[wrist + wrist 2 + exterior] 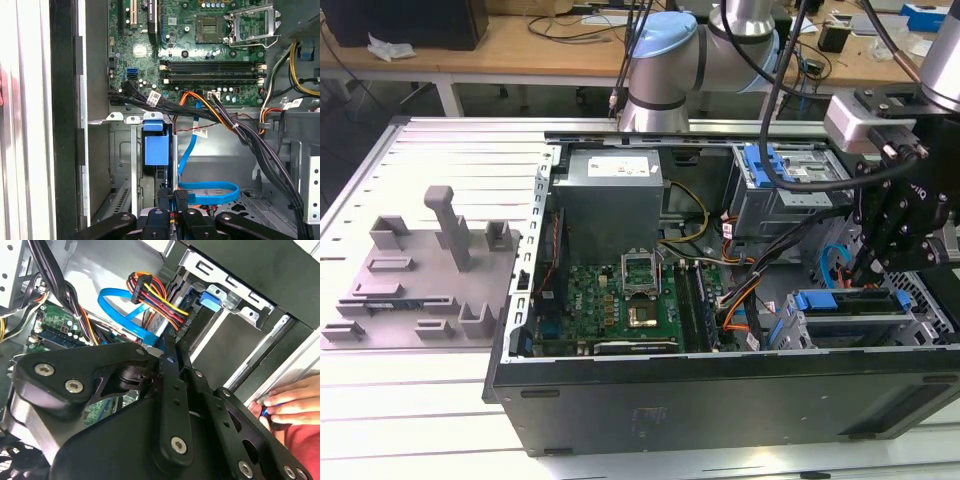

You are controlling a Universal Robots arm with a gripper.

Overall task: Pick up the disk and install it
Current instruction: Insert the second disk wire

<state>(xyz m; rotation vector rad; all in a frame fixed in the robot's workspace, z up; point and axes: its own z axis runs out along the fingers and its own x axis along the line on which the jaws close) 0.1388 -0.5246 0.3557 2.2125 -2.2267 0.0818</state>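
A Universal Robots arm reaches into an open desktop computer case [620,395] lying on its side on a slatted metal table [440,150]. In the exterior view the black gripper [860,272] hangs just above the drive cage at the case's lower corner, toward the exterior view's right, where the disk [847,302] sits in its bay, its bright blue frame and silver edge showing between the cage's metal walls. A second blue-framed bay [790,165] stands farther back in the case.

In the first wrist view the gripper [172,200] points down at the slot holding the disk [156,150], whose blue frame end faces the camera; the narrow black fingers [181,199] stand close together, nearly touching, just beside the frame's lower end, with no visible hold on it. A flat blue data cable [207,192] curls beside them, and a bundle of black, orange and yellow power wires [235,127] crosses above. The green motherboard [200,45] with its empty processor socket lies beyond.

In the second wrist view a person's hands hold a small object beyond the case's outer edge. A grey fixture plate [415,275] with upright pegs sits on the table toward the exterior view's left.
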